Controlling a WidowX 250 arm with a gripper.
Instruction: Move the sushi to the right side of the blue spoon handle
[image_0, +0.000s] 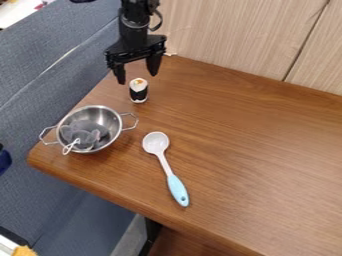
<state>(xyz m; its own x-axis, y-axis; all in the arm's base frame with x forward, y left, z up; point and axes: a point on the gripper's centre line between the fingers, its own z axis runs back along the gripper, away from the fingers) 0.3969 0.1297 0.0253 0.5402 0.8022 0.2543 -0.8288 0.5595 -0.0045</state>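
Black gripper (137, 74) at upper left of view, hanging down over the table (247, 155); fingers spread wide, nothing grasped; sushi (139, 92) just below the fingertips, roughly centered under the gap; sushi stands upright on the wood, dark wrap around its side, white top with a bit of orange; it sits near the table's far left part, well apart from the blue spoon handle (177, 190), up and left of it in view; spoon lies flat, white bowl end (155, 142) toward the sushi, handle slanting down and right; metal pot (110, 117) with two wire handles is left of the spoon, near the table's left edge; in it, a grey translucent thing (81, 134) with a white loop (70, 146) over the rim; light wood panel (234, 40) behind the table, blue-grey upholstery (33, 95) along the left.
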